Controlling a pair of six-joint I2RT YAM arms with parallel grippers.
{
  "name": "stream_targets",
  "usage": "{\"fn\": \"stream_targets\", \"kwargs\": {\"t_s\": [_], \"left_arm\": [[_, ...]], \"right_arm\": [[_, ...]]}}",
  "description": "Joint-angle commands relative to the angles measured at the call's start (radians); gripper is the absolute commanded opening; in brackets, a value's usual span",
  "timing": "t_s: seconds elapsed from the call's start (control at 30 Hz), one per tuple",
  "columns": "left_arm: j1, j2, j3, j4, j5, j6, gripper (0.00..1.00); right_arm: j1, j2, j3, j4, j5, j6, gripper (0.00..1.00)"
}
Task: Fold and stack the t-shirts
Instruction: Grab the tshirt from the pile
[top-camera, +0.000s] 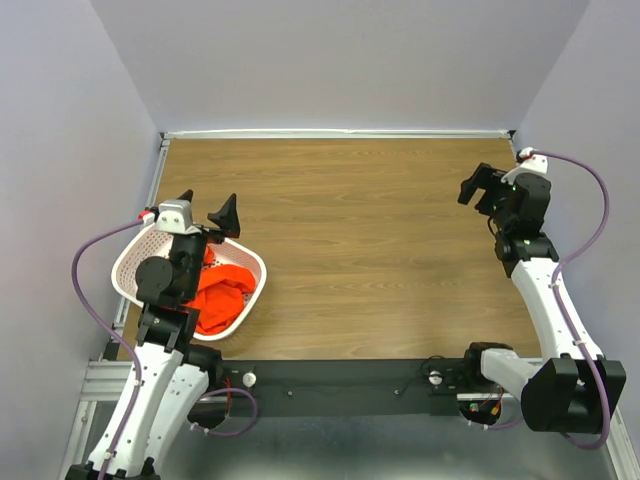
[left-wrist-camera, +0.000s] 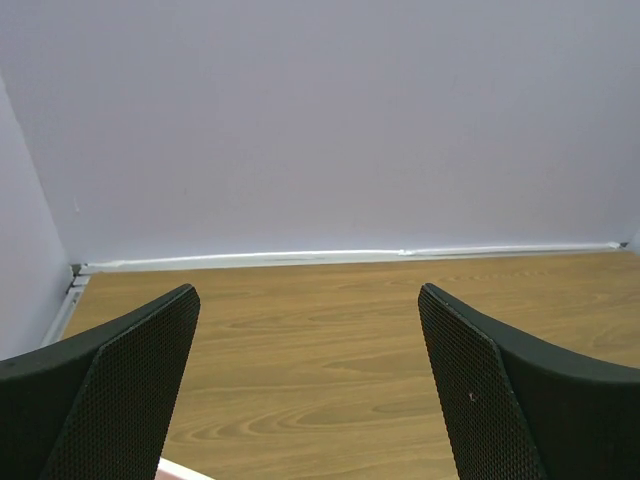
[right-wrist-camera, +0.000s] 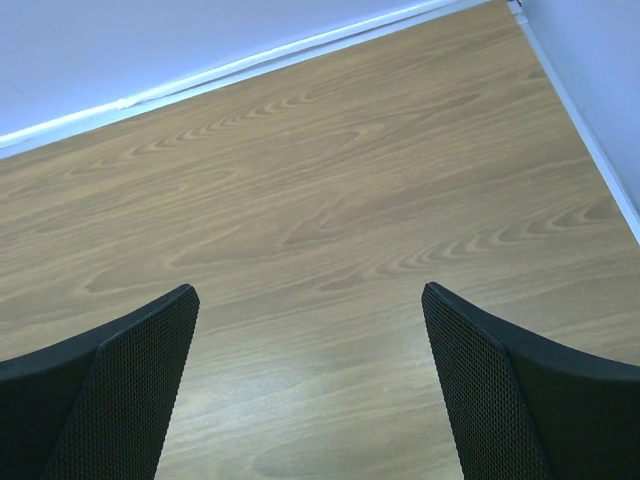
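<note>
Orange t-shirt (top-camera: 225, 291) in white basket (top-camera: 128, 268), L side

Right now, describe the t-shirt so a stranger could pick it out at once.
Start at the wooden table and go to its left edge, near the front, where a white basket sits. The t-shirt lies crumpled inside it. It is the only bright orange-red thing here, soft cloth against perforated white plastic.

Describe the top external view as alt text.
A crumpled bright orange-red fabric t-shirt lies in a white perforated plastic basket at the left of a wooden table. The left fingers hover open above it; the right fingers hang open far right.
</note>
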Motion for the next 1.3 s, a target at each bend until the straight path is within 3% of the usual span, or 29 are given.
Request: {"fn": "stream_targets", "kwargs": {"t_s": [0.0,0.07,0.1,0.23,0.4,0.47,0.53,0.6,0.83,1.27], "left_arm": [[0.006,0.01,0.04,-0.012,-0.003,-0.072,0.98],[0.006,0.016,0.064,-0.079,-0.007,-0.163,0.98],[0.006,0.019,0.074,-0.11,-0.004,-0.205,0.98],[0.007,0.039,0.129,-0.266,-0.027,-0.378,0.98],[0.007,0.155,0.248,-0.587,-0.157,-0.587,0.88],[0.007,0.229,0.271,-0.738,-0.239,-0.7,0.82],[0.009,0.286,0.29,-0.861,-0.335,-0.797,0.68],[0.01,0.306,0.284,-0.915,-0.374,-0.86,0.66],[0.015,0.349,0.226,-1.021,-0.344,-1.017,0.74],[0.017,0.41,0.308,-1.211,-0.313,-0.957,0.8]], "right_arm": [[-0.002,-0.007,0.043,-0.011,-0.218,-0.111,1.0],[-0.002,-0.005,0.046,-0.034,-0.463,-0.27,1.0],[0.0,-0.005,0.048,-0.065,-0.668,-0.356,1.0],[0.0,-0.016,0.005,-0.126,-0.755,-0.444,1.0],[0.0,-0.004,0.014,-0.163,-0.851,-0.386,1.0],[0.0,-0.001,0.012,-0.162,-0.867,-0.385,1.0],[0.0,0.007,0.008,-0.163,-0.864,-0.38,1.0],[0.0,0.01,0.005,-0.166,-0.856,-0.373,1.0],[0.0,0.002,0.008,-0.165,-0.847,-0.369,1.0],[0.0,-0.001,0.005,-0.168,-0.833,-0.368,1.0]]}}
